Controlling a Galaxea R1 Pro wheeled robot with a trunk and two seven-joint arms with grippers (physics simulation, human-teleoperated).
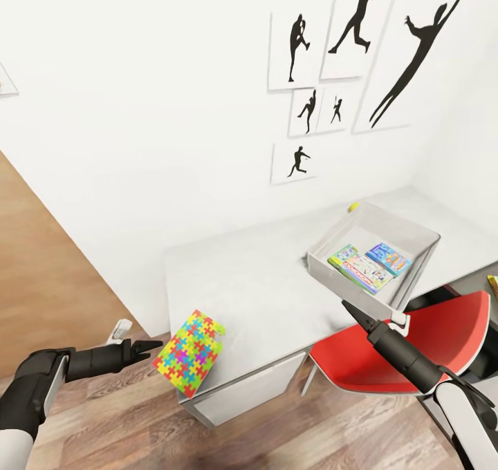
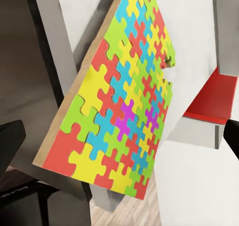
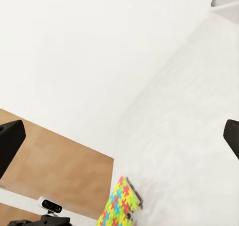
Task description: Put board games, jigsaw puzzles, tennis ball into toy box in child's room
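**Step in hand: pickup of the jigsaw puzzle at the table corner**

Head view: I see my left gripper (image 1: 146, 349) just short of the jigsaw puzzle (image 1: 189, 352) overhanging the table (image 1: 263, 290); jaw state unclear. The toy box (image 1: 325, 266) lies beside my right gripper (image 1: 348, 309).

Left wrist view: fingers apart, puzzle ahead between them.

Right wrist view: fingers apart, empty.

Next: advance, then clamp its edge.

Plain white wall (image 1: 138, 76) hung with six black-on-white silhouette prints of athletes (image 1: 360, 24), clustered upper right. Light brown wood-plank floor (image 1: 124, 428). Tan wooden panel (image 1: 41, 262) at left. Glossy red moulded chair seat (image 1: 415, 345) tucked beside the pale grey-white counter (image 1: 256, 283).
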